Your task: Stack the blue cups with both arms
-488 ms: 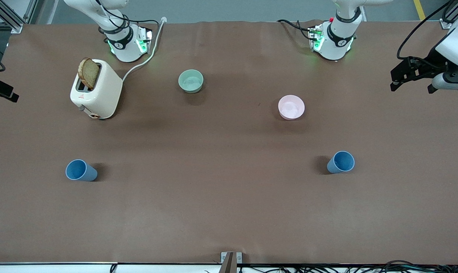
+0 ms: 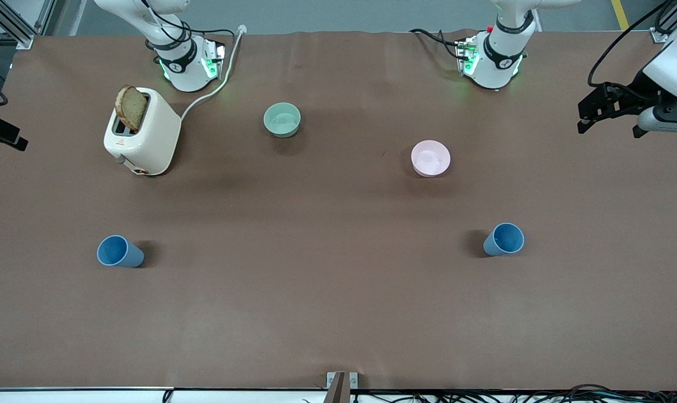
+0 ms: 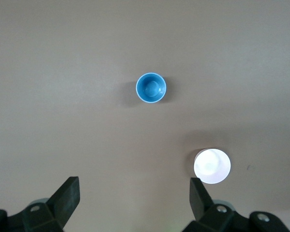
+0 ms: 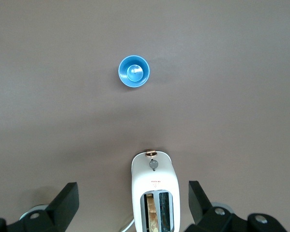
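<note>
Two blue cups stand upright and apart on the brown table. One blue cup [image 2: 505,239] is toward the left arm's end and also shows in the left wrist view [image 3: 151,88]. The other blue cup [image 2: 117,251] is toward the right arm's end and also shows in the right wrist view [image 4: 133,71]. My left gripper [image 2: 608,130] hangs high in the air at the left arm's end, open and empty [image 3: 135,182]. My right gripper [image 4: 133,188] is open and empty, high over the toaster. Only a black part of it shows at the edge of the front view.
A white toaster [image 2: 145,131] with a slice of bread in it stands near the right arm's base, its cord running toward the base. A pale green bowl [image 2: 282,119] and a pink bowl [image 2: 430,158] sit between the bases and the cups.
My left gripper has shifted very slightly in the air. The cups, the bowls and the toaster have not moved.
</note>
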Robot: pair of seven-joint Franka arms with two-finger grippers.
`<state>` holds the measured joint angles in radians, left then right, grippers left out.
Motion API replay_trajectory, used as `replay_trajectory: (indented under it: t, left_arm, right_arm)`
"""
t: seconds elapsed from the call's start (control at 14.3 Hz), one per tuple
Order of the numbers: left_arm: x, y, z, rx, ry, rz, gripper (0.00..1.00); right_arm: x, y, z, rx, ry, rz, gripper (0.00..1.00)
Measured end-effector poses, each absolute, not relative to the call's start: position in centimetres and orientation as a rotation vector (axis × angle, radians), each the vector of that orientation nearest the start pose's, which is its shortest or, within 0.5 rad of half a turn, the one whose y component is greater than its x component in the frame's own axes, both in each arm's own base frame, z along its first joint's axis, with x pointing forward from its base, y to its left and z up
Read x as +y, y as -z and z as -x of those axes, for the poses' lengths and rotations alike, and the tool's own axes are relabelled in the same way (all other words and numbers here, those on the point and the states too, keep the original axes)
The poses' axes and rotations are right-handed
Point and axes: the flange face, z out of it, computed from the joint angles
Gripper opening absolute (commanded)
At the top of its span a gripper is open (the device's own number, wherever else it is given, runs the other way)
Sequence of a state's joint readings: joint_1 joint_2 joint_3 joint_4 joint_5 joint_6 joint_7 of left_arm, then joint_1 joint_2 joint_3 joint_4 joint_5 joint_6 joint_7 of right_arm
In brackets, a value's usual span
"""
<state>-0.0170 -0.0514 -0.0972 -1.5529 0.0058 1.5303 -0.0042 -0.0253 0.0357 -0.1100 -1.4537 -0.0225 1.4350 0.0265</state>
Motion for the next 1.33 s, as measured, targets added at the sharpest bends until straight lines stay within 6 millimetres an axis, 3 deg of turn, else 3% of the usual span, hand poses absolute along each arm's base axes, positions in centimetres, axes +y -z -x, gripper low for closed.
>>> replay_trajectory:
  t: [0.21, 0.42, 0.56, 0.77, 0.84, 0.98, 1.12, 1.33]
  left_arm:
    - [-4.4, -61.5, -56.4, 0.12, -0.002, 3.142, 1.0]
    - [-4.3, -54.4, -60.4, 0.115, -0.014, 3.153, 1.0]
    - [-4.0, -48.8, -62.3, 0.1, -0.036, 3.159, 1.0]
    - [-2.4, -40.6, -64.2, 0.056, -0.025, 3.17, 1.0]
    - [-2.4, -38.1, -64.5, 0.054, -0.025, 3.173, 0.95]
    - [-3.0, -33.9, -64.8, 0.065, -0.042, 3.179, 0.81]
    - [-3.6, -30.4, -64.6, 0.077, -0.098, 3.182, 0.66]
    - [-4.3, -27.1, -64.3, 0.093, -0.172, 3.182, 0.42]
  right_arm:
    - [-7.6, -64.7, -54.7, 0.254, -0.088, 3.153, 1.0]
    - [-7.9, -61.9, -57.0, 0.245, -0.051, 3.161, 1.0]
    - [-8.9, -57.0, -60.3, 0.226, -0.024, 3.173, 1.0]
    - [-10.5, -47.3, -65.0, 0.134, -0.022, 3.195, 1.0]
    - [-10.8, -43.9, -65.9, 0.112, -0.022, 3.2, 1.0]
    - [-10.9, -37.9, -66.6, 0.056, 0.027, 3.209, 1.0]
    - [-10.9, -32.7, -65.9, 0.022, 0.104, 3.216, 1.0]
    - [-11.0, -27.7, -64.6, -0.003, 0.11, 3.219, 1.0]
